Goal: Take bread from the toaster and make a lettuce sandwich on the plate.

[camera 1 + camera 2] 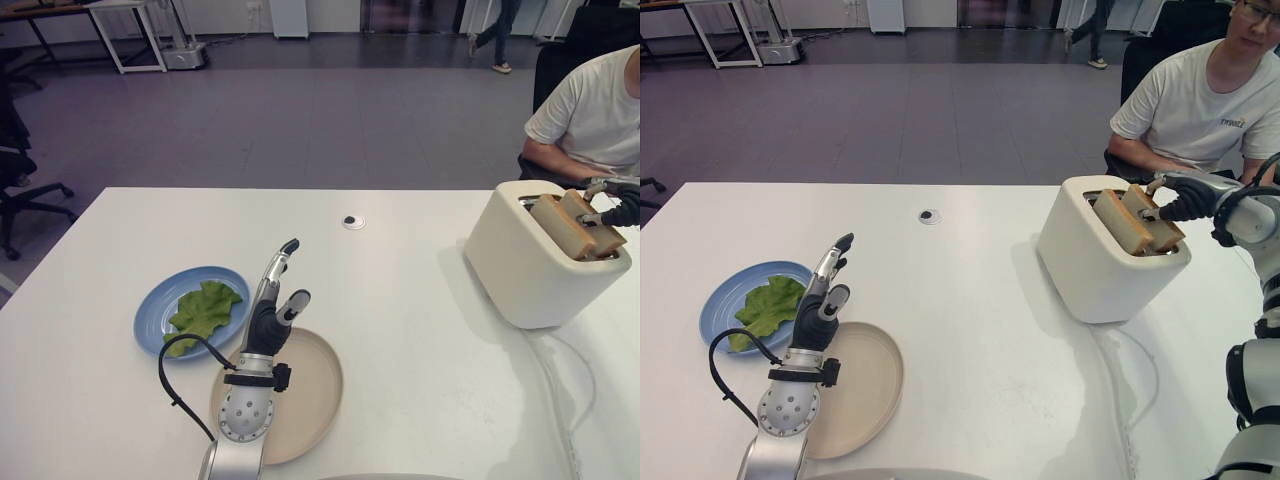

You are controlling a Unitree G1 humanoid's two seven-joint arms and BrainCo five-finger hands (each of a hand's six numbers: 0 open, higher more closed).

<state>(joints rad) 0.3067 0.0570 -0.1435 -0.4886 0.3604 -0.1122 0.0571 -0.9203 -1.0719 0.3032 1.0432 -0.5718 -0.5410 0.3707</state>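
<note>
A cream toaster (520,265) stands at the table's right with two bread slices (562,225) sticking up from its slots. My right hand (1185,200) is at the far slice (1148,215), with its fingers open at the slice's top edge; the slice still sits in its slot. My left hand (275,300) hovers with fingers stretched out over the left rim of the empty beige plate (312,385). Just left of it, a lettuce leaf (205,308) lies on a blue plate (155,305).
A small round black-and-white disc (353,221) lies at the table's far middle. The toaster's white cord (572,400) trails toward the near right edge. A black cable (175,385) loops off my left wrist.
</note>
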